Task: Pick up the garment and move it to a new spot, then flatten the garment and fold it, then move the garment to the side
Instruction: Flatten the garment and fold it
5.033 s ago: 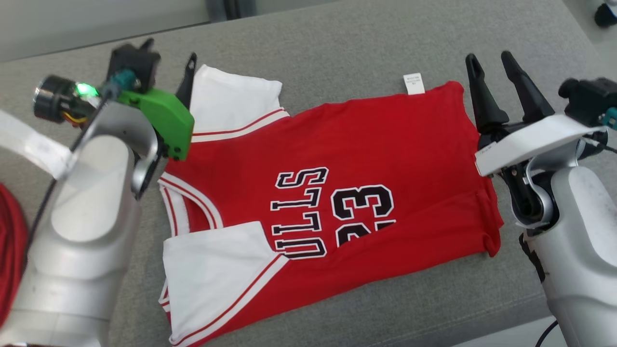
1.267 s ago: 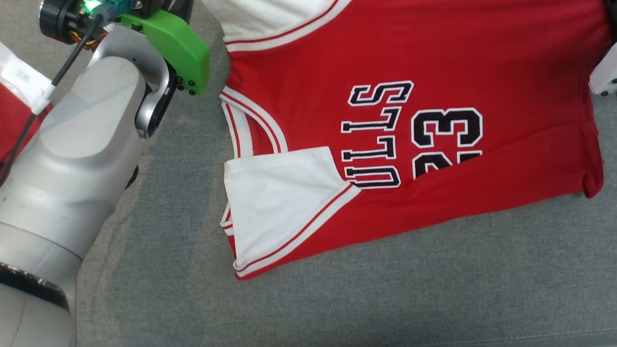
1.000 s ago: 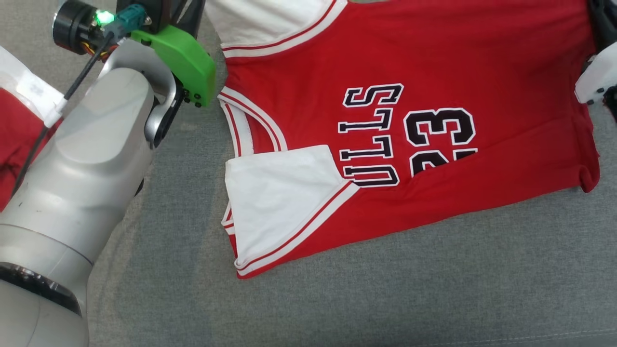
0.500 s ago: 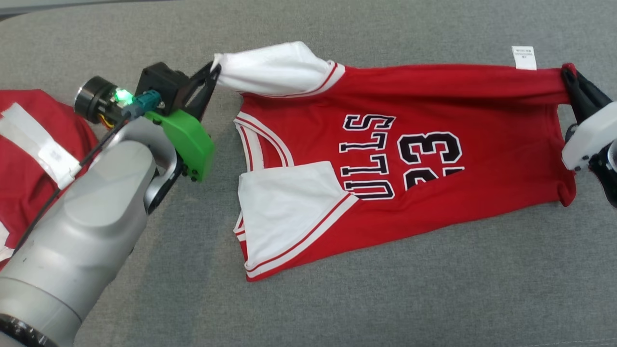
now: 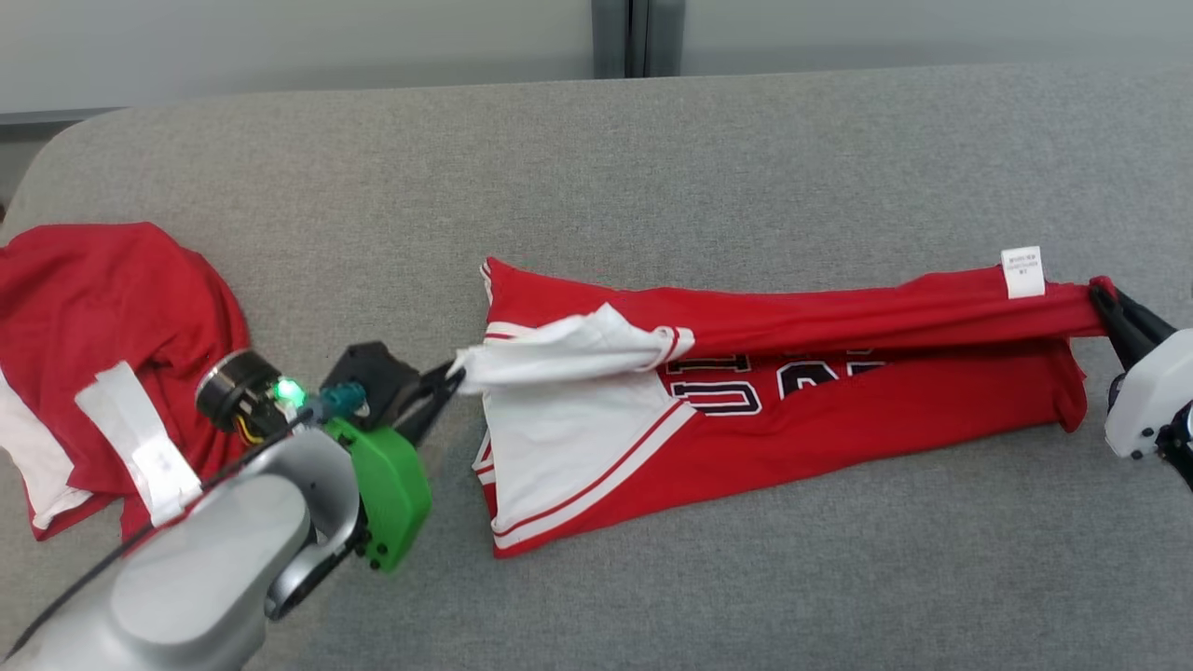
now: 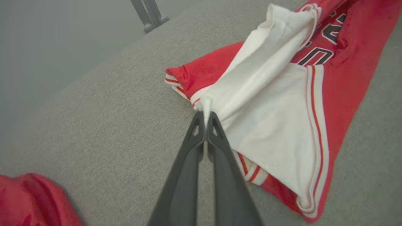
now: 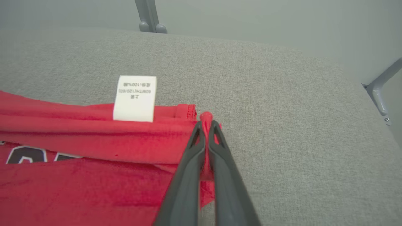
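The garment (image 5: pixel 839 424) is a red jersey with white sleeves and black lettering, lying on the grey cushion. My left gripper (image 5: pixel 454 375) is shut on the tip of the far white sleeve (image 6: pixel 251 75) and holds it pulled over the near sleeve. My right gripper (image 5: pixel 1100 296) is shut on the far red hem corner (image 7: pixel 206 116), beside a white care label (image 7: pixel 135 98). The far edge is lifted and stretched between both grippers, folded toward the near edge. It hides most of the lettering.
A second red garment with white patches (image 5: pixel 102 326) lies crumpled at the cushion's left end. The grey cushion (image 5: pixel 746 168) extends behind and in front of the jersey. Grey metal frame legs (image 7: pixel 150 18) stand beyond the back edge.
Both grippers have carried the far edge of the garment up and toward me, over the lettering. The head camera has tilted up, bringing more of the second red garment and the wall into view.
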{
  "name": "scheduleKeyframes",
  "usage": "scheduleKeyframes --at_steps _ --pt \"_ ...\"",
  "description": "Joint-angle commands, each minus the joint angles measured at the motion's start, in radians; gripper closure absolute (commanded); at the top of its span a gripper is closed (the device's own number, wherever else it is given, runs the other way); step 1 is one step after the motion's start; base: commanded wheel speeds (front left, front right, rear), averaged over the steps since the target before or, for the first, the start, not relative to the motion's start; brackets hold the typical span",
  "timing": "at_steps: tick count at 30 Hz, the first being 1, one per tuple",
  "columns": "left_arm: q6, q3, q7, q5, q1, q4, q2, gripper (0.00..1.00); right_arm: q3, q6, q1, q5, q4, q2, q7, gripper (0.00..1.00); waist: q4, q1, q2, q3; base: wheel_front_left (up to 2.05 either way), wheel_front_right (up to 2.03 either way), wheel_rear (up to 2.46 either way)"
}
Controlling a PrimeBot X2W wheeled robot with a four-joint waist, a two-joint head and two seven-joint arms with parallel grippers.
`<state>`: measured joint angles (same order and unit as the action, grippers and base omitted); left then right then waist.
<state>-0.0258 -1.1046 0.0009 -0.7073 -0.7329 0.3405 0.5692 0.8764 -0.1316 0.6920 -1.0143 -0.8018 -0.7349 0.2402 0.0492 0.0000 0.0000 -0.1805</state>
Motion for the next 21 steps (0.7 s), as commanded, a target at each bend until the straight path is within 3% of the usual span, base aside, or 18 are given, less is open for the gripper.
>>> scheduleKeyframes --at_steps 1,9,16,17,19,20,21 --pt "0.004 -0.012 0.025 -0.012 0.035 -0.039 0.025 1.0 0.009 0.002 -0.027 -0.015 -0.002 -0.01 -0.01 1.0 0.001 0.0 0.0 0.008 0.0 0.0 0.0" --pt "0.029 -0.052 0.12 -0.045 0.115 -0.188 0.091 1.0 0.062 0.002 -0.058 -0.064 0.014 -0.025 -0.067 1.0 -0.007 0.0 0.0 0.019 0.0 0.0 0.0" --pt "0.045 -0.071 0.156 -0.058 0.141 -0.222 0.101 1.0 0.094 0.002 -0.053 -0.096 0.025 -0.033 -0.09 1.0 -0.02 0.0 0.0 0.018 0.0 0.0 0.0" --pt "0.042 -0.077 0.165 -0.059 0.144 -0.223 0.101 0.91 0.099 0.002 -0.053 -0.1 0.027 -0.033 -0.096 1.0 -0.022 0.0 0.0 0.018 0.0 0.0 0.0" --pt "0.038 -0.084 0.174 -0.064 0.151 -0.224 0.102 0.6 0.107 0.002 -0.058 -0.115 0.032 -0.033 -0.109 0.55 -0.025 0.0 0.0 0.018 0.0 0.0 0.0" --pt "0.038 -0.085 0.177 -0.065 0.152 -0.225 0.102 0.38 0.113 0.002 -0.061 -0.12 0.035 -0.034 -0.119 0.0 -0.027 0.0 0.0 0.019 0.0 0.0 0.0" --pt "0.043 -0.085 0.176 -0.067 0.155 -0.224 0.102 0.0 0.119 0.002 -0.06 -0.123 0.04 -0.037 -0.124 0.0 -0.029 0.0 0.0 0.018 0.0 0.0 0.0"
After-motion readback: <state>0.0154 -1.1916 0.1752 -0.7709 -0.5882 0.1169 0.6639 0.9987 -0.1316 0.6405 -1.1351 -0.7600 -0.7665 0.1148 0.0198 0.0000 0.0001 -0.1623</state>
